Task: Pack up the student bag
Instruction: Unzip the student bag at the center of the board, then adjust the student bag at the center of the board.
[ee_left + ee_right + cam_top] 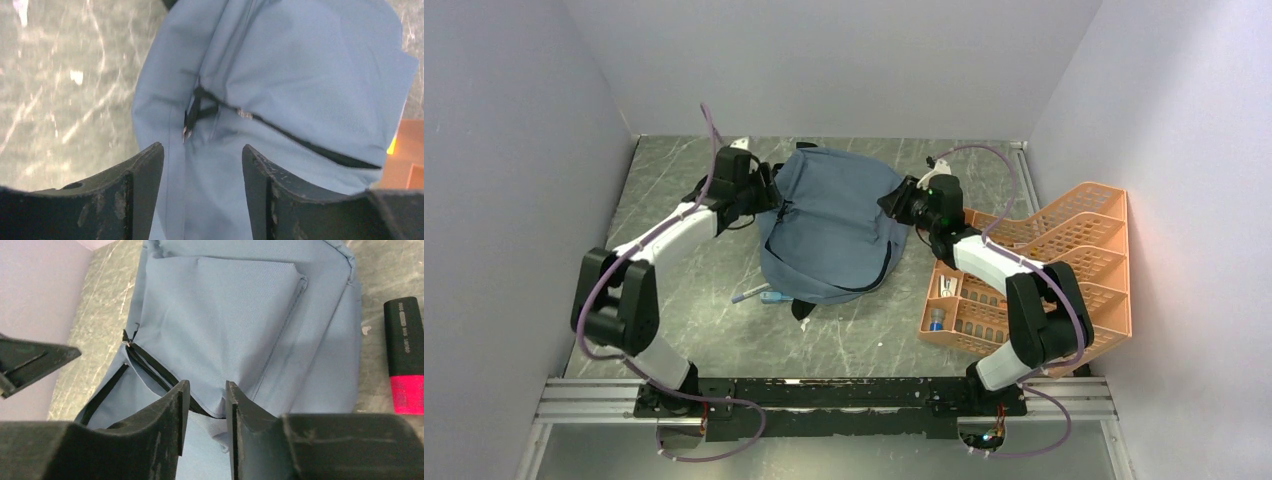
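Observation:
The student bag, slate blue-grey with black zips, lies flat in the middle of the table. My left gripper is at its left edge. In the left wrist view the left gripper is open, with bag fabric below the gap and a black zip pull just ahead. My right gripper is at the bag's right edge. In the right wrist view the right gripper stands narrowly open, and a fold of the bag's opening edge lies loose between the fingers.
An orange mesh tray organiser stands at the right with small items in its near compartments. Pens lie by the bag's near edge. A black marker with a pink end lies on the table beside the bag. Walls close three sides.

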You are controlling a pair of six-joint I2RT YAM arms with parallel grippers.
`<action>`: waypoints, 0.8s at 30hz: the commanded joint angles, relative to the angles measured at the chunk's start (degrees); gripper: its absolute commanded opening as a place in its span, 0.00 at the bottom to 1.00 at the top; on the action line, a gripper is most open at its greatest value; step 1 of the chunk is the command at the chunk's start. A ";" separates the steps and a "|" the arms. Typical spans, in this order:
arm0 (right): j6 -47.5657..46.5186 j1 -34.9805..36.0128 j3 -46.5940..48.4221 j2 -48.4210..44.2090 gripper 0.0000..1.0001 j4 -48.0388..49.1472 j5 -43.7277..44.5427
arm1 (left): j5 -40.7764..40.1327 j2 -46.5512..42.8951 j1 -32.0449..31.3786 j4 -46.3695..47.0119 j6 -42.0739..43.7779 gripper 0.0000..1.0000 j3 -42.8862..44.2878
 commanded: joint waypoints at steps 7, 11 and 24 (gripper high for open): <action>-3.67 -0.38 0.65 -5.06 0.47 -8.46 2.65 | 1.34 -14.89 -2.22 -12.51 -14.67 0.77 -13.33; -3.64 -0.38 -0.08 -7.09 0.49 -10.49 4.01 | -5.42 -17.65 -8.91 -19.98 -23.50 0.89 -14.01; -2.95 -0.38 -2.71 -9.53 0.50 -10.88 4.42 | -9.00 -8.59 -21.73 -22.65 -41.00 0.89 -10.66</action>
